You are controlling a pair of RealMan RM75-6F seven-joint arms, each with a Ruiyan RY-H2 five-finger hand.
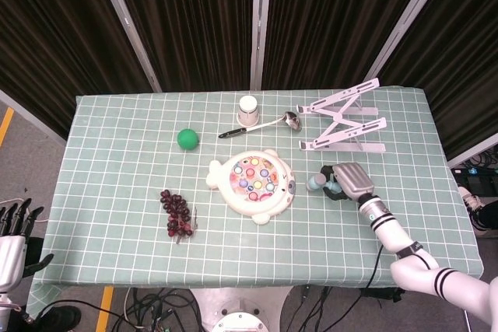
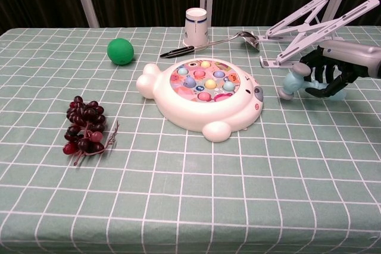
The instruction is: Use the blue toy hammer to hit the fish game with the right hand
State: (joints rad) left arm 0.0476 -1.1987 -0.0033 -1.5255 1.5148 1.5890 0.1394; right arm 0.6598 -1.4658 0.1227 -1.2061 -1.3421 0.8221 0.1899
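Note:
The fish game (image 1: pixel 253 184) (image 2: pixel 203 94), a white fish-shaped toy with coloured pegs on top, lies at the table's middle. My right hand (image 1: pixel 347 181) (image 2: pixel 331 73) grips the blue toy hammer (image 1: pixel 317 183) (image 2: pixel 293 83) just right of the game. The hammer's head points toward the game and is lifted off the cloth. My left hand (image 1: pixel 13 231) hangs off the table's left edge, fingers spread, holding nothing.
A white folding stand (image 1: pixel 342 126) (image 2: pixel 315 22) lies right behind my right hand. A paper cup (image 1: pixel 247 109) and a ladle (image 1: pixel 261 124) sit behind the game. A green ball (image 1: pixel 187 138) and a bunch of grapes (image 1: pixel 177 213) are on the left half.

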